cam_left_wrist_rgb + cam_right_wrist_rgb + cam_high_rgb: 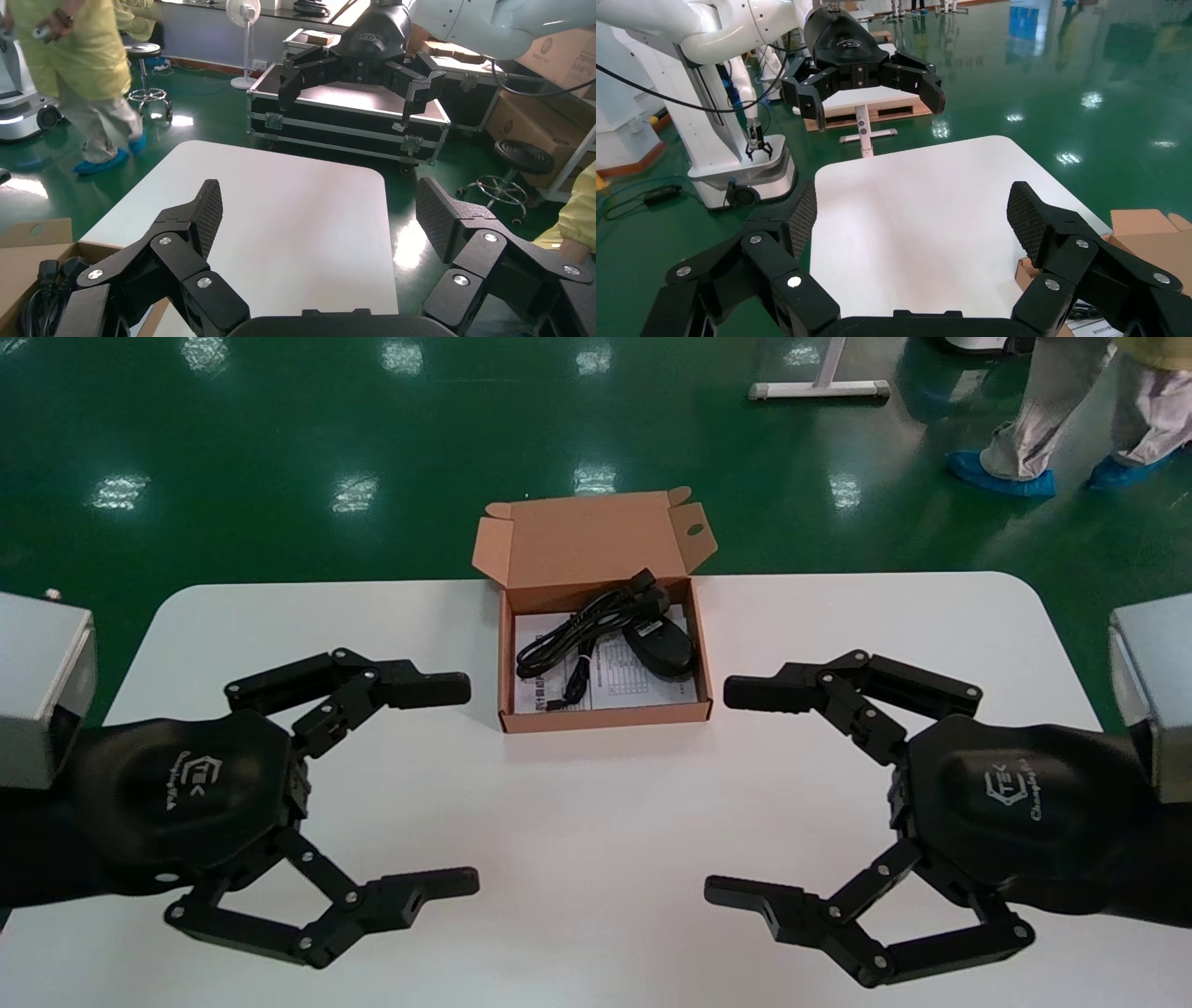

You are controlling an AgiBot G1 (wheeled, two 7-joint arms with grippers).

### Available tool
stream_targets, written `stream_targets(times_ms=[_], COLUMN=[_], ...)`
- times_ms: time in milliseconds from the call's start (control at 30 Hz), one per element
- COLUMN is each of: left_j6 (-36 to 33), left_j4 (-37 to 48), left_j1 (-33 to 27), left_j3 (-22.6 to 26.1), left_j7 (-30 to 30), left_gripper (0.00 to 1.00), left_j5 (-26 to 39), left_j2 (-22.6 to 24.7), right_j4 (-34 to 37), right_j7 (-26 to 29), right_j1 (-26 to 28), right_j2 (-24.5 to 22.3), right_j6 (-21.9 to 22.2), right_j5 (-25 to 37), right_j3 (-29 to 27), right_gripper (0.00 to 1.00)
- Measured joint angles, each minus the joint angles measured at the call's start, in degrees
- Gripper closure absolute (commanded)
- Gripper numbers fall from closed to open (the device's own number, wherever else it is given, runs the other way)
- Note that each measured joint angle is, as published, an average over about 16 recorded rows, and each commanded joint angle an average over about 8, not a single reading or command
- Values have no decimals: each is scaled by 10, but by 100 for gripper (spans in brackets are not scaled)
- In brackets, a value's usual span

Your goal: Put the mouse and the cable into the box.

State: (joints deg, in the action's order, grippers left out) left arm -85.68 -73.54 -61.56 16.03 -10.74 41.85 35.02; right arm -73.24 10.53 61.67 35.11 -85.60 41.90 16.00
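Open brown cardboard box [605, 715] on white tabletop [596, 859], holding black mouse [659, 649] and bundled black cable [568, 640]; left gripper [456, 786] and right gripper [731, 790] alongside, fingers [424, 690] spread, empty; risk: a nudge could spill the high-riding plug.

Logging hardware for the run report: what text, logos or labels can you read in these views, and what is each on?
"TEK": logo on the back of the left gripper, head view.
"TEK": same logo on the back of the right gripper.
"Changing", then unreadable letters: script beside the right gripper's logo; the left one's script is too blurred.
Printed sheet in the box, under the mouse and cable: too small to read.
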Motion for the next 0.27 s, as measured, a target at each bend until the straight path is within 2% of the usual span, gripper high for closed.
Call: stream_targets(times_ms=[267], left_j6=[0], left_j4=[0], left_j1=[0], left_j3=[0], left_j7=[0], left_gripper=[0], left_j5=[0], left_j2=[0], right_j4=[0], right_j7=[0], right_j1=[0], right_j2=[0], right_j6=[0], right_j5=[0], right_j3=[0], right_gripper=[0])
